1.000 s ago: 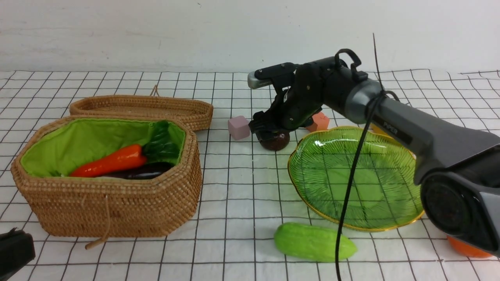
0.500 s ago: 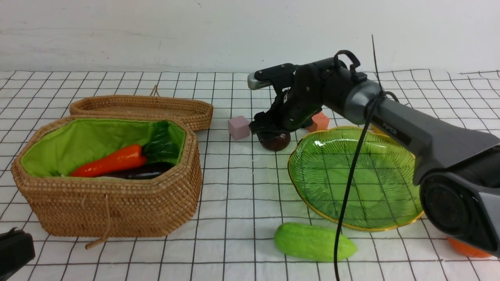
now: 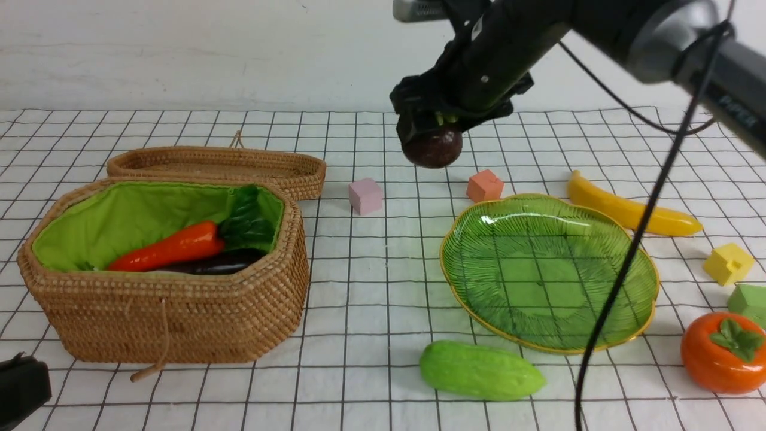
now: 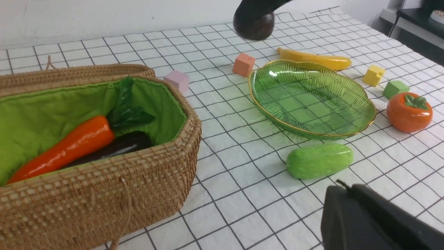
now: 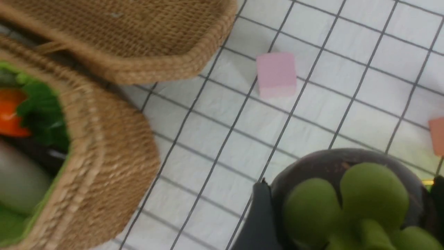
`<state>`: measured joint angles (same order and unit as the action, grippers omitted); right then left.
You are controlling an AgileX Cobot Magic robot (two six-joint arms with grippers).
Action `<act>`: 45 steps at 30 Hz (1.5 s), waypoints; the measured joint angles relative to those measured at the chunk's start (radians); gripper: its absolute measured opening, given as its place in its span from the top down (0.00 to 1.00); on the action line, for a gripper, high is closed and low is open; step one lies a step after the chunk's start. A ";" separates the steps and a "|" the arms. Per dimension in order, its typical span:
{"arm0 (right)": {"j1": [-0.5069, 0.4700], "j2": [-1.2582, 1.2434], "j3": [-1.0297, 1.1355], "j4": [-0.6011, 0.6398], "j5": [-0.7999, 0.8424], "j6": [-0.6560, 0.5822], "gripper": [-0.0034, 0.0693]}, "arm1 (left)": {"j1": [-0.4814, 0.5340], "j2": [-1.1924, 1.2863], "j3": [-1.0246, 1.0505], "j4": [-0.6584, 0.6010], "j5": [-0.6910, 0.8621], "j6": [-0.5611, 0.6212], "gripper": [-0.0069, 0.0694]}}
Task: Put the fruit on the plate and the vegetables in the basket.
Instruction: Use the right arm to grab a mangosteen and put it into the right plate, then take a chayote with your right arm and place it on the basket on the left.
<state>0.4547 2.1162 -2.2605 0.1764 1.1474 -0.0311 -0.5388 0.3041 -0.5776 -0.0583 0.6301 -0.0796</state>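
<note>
White grid-lined cloth (image 3: 359, 287) before a pale wall. The right gripper (image 3: 432, 127), fingers clamped on the mangosteen (image 3: 432, 149), holds it in the air above and behind the plate's (image 3: 446, 263) left rim. The banana (image 3: 628, 209) lies behind the plate, the persimmon (image 3: 718, 356) to its right and the cucumber (image 3: 482, 370) in front. The basket (image 3: 179, 317), holding the carrot (image 3: 167, 246) and eggplant (image 3: 221, 262), stands well left. The left gripper (image 3: 21, 386), closed, sits far left of the plate.

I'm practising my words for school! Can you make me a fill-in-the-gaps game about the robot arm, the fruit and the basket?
1. The right gripper holds the dark brown-purple round mangosteen, whose leafy cap is coloured ____.
2. The orange toy carrot with green leaves lies ____ the brown woven wicker basket.
3. The wide green glass plate with the gold rim has ____ fruits on it.

Missing words: green; inside; no.
</note>
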 joint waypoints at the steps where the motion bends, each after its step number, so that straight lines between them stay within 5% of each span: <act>1: 0.004 -0.034 0.000 -0.001 0.052 0.007 0.17 | 0.000 0.000 0.000 0.000 0.012 0.000 0.93; 6: 0.009 -0.140 0.067 -0.056 0.097 0.047 0.17 | 0.000 0.000 0.000 -0.002 0.044 0.000 0.93; 11: 0.005 -0.261 0.390 -0.167 0.077 0.110 0.17 | 0.000 0.000 0.000 -0.015 0.054 0.001 0.93; 18: -0.094 -0.252 0.759 -0.213 -0.333 0.288 0.17 | 0.000 0.000 0.000 -0.147 0.071 0.110 0.93; 27: -0.140 -0.150 0.781 -0.198 -0.433 0.252 0.17 | 0.000 0.000 0.000 -0.458 0.103 0.456 0.93; 32: -0.140 -0.167 0.783 -0.208 -0.415 0.248 0.03 | 0.000 0.000 0.000 -0.501 0.085 0.491 0.93; 37: -0.139 -0.282 0.782 -0.222 -0.333 0.242 0.05 | 0.000 0.000 0.000 -0.502 0.082 0.494 0.92; 41: -0.116 -0.365 0.782 -0.205 -0.245 0.116 0.13 | 0.000 0.000 0.000 -0.502 0.080 0.495 0.92; 45: -0.002 -0.407 0.784 -0.082 -0.097 -0.333 0.25 | 0.000 0.000 0.000 -0.502 0.080 0.497 0.92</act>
<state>0.4527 1.7089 -1.4769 0.0943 1.0499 -0.3641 -0.5388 0.3041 -0.5776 -0.5600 0.7106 0.4170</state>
